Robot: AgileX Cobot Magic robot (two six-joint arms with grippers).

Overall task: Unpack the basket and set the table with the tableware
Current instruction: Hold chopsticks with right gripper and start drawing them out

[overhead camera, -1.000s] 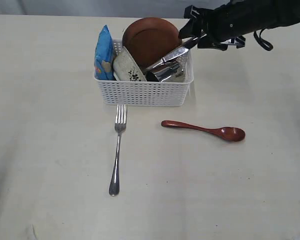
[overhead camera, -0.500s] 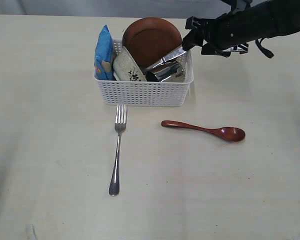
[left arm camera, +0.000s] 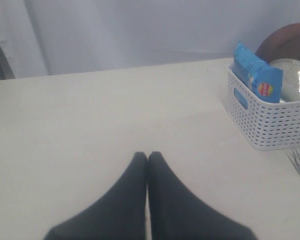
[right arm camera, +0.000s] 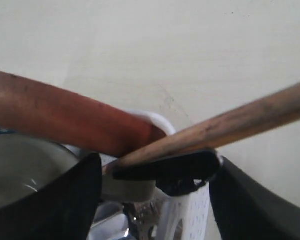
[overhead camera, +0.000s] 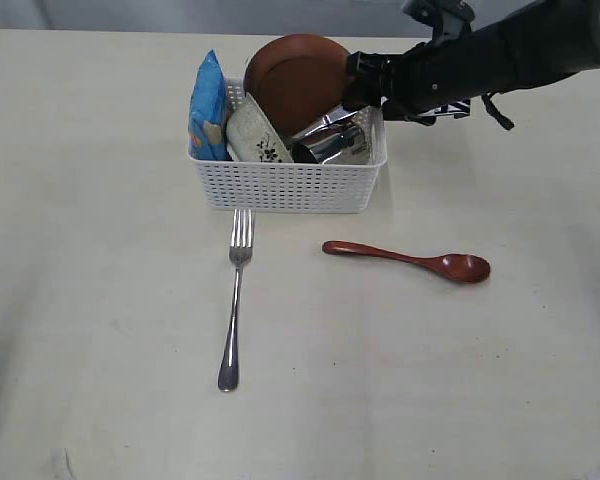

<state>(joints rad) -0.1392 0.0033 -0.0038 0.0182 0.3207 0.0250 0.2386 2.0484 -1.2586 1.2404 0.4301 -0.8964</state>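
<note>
Wondering where everything is sitting, and how the jaws are set?

Reply: the basket (overhead camera: 285, 185) is parked toward the back of the counter (overhead camera: 100, 300). Packed inside it are a blue chip bag (overhead camera: 208, 100) stood at the left end and the floral bowl (overhead camera: 258, 135) tipped over right beside it. The brown plate (overhead camera: 298, 78) is stood on edge along the back. The steel cup (overhead camera: 335, 145) is laid on its side at the right end, with the knife (overhead camera: 325, 123) propped above it. On the counter, the fork (overhead camera: 235, 300) is laid just in front of the basket, tines toward it. The red spoon (overhead camera: 405, 258) is lying off to the fork's right, apart from it.

Follow-up: and the arms?

Reply: the right jaws are partly open over the basket's back right corner. In the right wrist view, the plate's rim and a wooden chopstick (right arm camera: 240, 120) are seen between the fingers (right arm camera: 55, 200). Whether anything is actually touched can't be told. The left jaws are pressed together over the counter, and only the basket's chip-bag end and the fork's tines are caught off to one side in that wrist view.
</note>
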